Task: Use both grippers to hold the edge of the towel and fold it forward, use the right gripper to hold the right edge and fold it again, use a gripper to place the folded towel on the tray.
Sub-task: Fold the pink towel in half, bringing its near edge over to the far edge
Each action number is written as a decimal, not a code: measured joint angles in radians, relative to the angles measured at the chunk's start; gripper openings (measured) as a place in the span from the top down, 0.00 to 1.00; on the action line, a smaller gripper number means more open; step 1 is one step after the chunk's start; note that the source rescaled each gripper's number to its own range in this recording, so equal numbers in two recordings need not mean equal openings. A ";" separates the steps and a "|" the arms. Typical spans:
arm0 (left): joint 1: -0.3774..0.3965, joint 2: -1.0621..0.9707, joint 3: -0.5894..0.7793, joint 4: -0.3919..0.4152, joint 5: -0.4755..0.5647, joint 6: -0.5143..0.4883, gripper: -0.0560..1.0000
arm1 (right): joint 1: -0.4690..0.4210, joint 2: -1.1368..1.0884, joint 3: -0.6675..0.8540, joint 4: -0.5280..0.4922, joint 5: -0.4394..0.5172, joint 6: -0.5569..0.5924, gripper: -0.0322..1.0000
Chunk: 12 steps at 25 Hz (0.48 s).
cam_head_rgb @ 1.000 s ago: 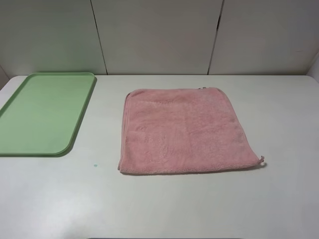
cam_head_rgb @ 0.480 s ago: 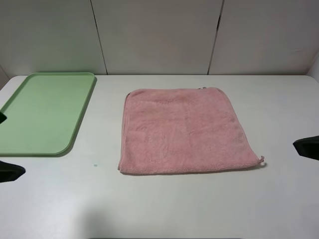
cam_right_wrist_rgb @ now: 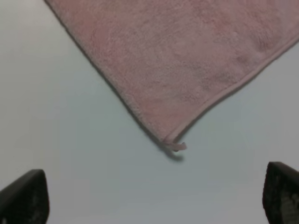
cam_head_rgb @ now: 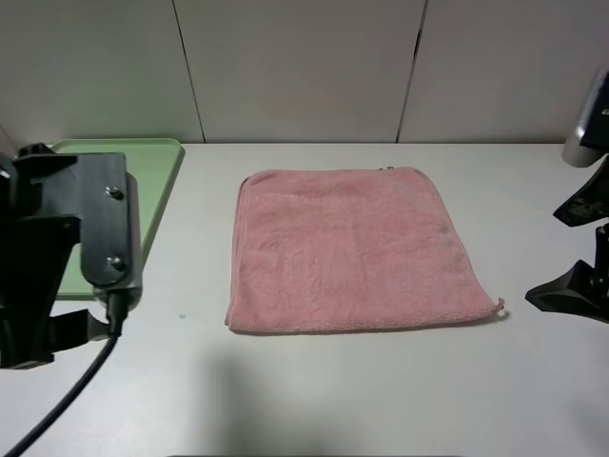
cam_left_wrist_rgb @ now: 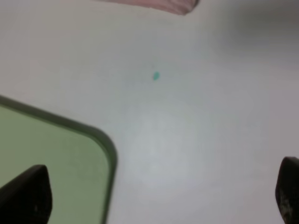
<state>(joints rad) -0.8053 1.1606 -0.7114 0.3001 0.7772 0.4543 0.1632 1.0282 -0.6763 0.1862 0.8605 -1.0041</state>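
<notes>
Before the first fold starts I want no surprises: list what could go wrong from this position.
1. The left hand, open, hangs over the tray at its rounded corner, short of the towel; lowering here could strike the rim.
2. The right hand, open, hangs near the towel's corner with the loop; it might pinch only the loop, so the fold would sag.
3. The hem lies flat on the table, so either hand may miss it.

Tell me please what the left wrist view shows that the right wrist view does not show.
Only the left wrist view: a rounded corner of the green tray and a small green speck on the table. Only the right wrist view: the towel corner with its loop. Both: pink towel, white table, and open jaws: the left gripper in one, the right gripper in the other.
</notes>
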 joint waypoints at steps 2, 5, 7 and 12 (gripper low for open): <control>-0.014 0.045 0.000 0.048 -0.048 0.000 0.04 | 0.000 0.032 0.000 0.000 -0.019 -0.048 0.00; -0.020 0.110 0.000 0.089 -0.124 0.000 0.04 | 0.000 0.075 0.000 0.000 -0.045 -0.093 0.00; -0.020 0.155 0.000 0.110 -0.179 0.000 0.04 | 0.000 0.103 0.000 0.000 -0.057 -0.111 0.00; -0.020 0.255 0.000 0.134 -0.297 0.001 0.04 | 0.000 0.178 0.000 0.000 -0.103 -0.128 0.00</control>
<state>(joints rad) -0.8249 1.4156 -0.7114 0.4343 0.4807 0.4553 0.1632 1.2057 -0.6766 0.1862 0.7571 -1.1325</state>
